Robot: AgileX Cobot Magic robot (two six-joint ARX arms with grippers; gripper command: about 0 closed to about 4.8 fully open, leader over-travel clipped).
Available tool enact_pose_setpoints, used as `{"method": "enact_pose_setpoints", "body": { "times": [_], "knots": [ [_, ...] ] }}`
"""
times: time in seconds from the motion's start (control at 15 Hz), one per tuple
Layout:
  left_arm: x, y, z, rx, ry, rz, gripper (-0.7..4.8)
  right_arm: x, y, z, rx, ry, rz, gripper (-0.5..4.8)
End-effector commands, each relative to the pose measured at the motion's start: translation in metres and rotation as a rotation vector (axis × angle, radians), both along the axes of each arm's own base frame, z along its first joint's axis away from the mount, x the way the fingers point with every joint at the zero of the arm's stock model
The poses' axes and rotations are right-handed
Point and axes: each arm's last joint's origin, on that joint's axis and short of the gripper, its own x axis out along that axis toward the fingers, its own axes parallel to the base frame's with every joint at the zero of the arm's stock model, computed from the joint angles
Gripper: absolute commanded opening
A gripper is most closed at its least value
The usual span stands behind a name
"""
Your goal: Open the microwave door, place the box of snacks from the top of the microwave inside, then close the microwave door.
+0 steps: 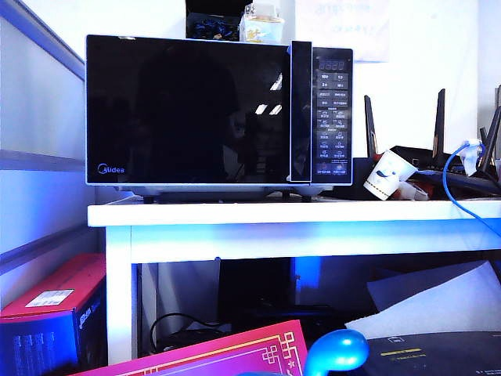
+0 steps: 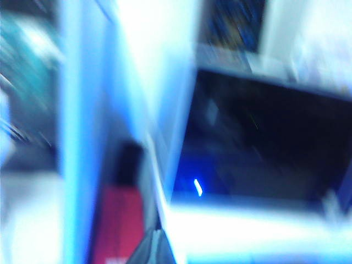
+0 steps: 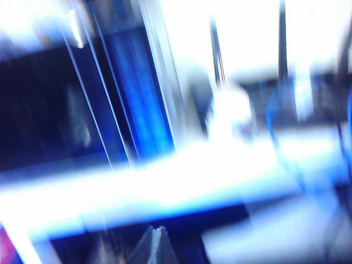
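The black-fronted microwave (image 1: 219,110) stands on the white table (image 1: 274,213). Its glossy door (image 1: 188,110) is closed, with the handle strip (image 1: 300,110) at its right edge. On top sits the clear box of snacks (image 1: 262,25). Neither gripper shows in the exterior view. The left wrist view is blurred: my left gripper (image 2: 157,235) has its fingertips together, raised in front of the table, facing the door (image 2: 264,137). In the blurred right wrist view my right gripper (image 3: 155,231) is likewise shut and empty, above table height.
A dark box of blue-wrapped items (image 1: 211,23) sits beside the snacks. Right of the microwave are a tipped paper cup (image 1: 389,174), a router with upright antennas (image 1: 438,157) and a blue cable (image 1: 454,180). A red box (image 1: 55,313) stands left of the table, a pink box (image 1: 227,356) in front.
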Motion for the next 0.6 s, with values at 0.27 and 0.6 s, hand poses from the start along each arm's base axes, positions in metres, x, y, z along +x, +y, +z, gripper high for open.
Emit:
{"method": "enact_pose_setpoints", "body": {
  "times": [0.27, 0.6],
  "knots": [
    [0.028, -0.002, 0.132, 0.066, 0.034, 0.039, -0.05, -0.02, -0.002, 0.114, 0.013, -0.128, 0.027, -0.02],
    [0.07, -0.014, 0.221, 0.133, 0.095, -0.222, -0.05, 0.021, 0.007, 0.189, -0.018, -0.097, 0.139, -0.01]
  ]
}}
